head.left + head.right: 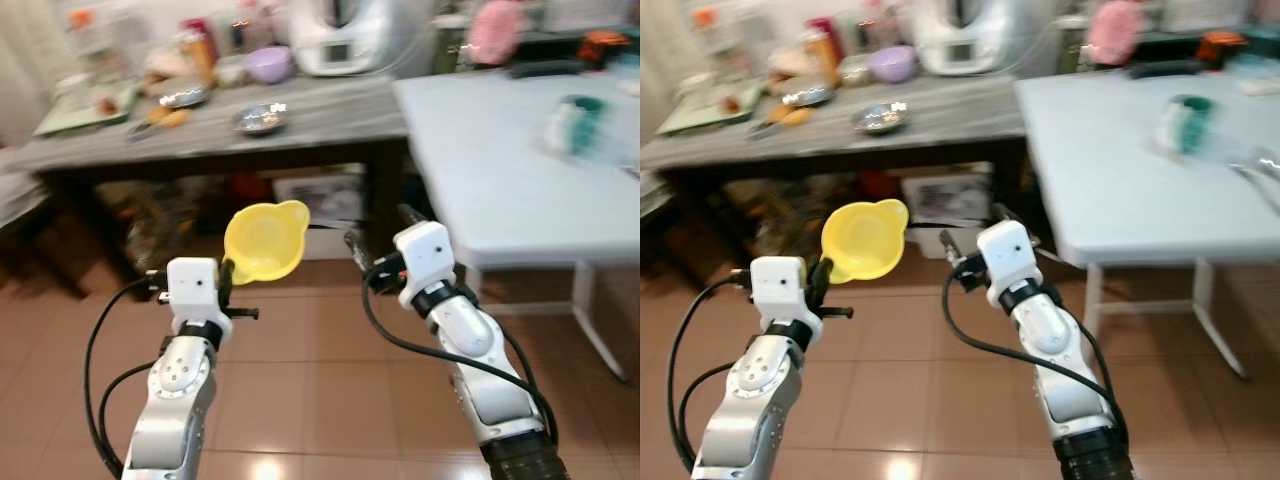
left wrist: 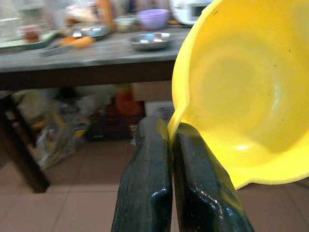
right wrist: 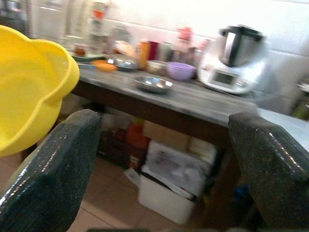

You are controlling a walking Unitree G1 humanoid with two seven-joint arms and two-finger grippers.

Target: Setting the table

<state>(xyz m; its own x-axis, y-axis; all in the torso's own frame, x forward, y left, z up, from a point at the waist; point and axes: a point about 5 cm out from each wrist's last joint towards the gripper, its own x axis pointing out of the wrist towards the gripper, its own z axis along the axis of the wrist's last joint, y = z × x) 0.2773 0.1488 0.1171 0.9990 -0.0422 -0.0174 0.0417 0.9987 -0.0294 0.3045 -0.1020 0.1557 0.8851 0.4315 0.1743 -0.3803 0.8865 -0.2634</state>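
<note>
Above floor tiles (image 1: pixel 320 340), yellow bowl (image 1: pixel 265 241) tilted, mouth camera-ward.

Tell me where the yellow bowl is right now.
The yellow bowl is held by its rim in the left pincer, raised above the tiled floor in front of the dark wooden table, left of the open right pincer.

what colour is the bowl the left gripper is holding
Yellow bowl, clearest in the left wrist view.
</note>
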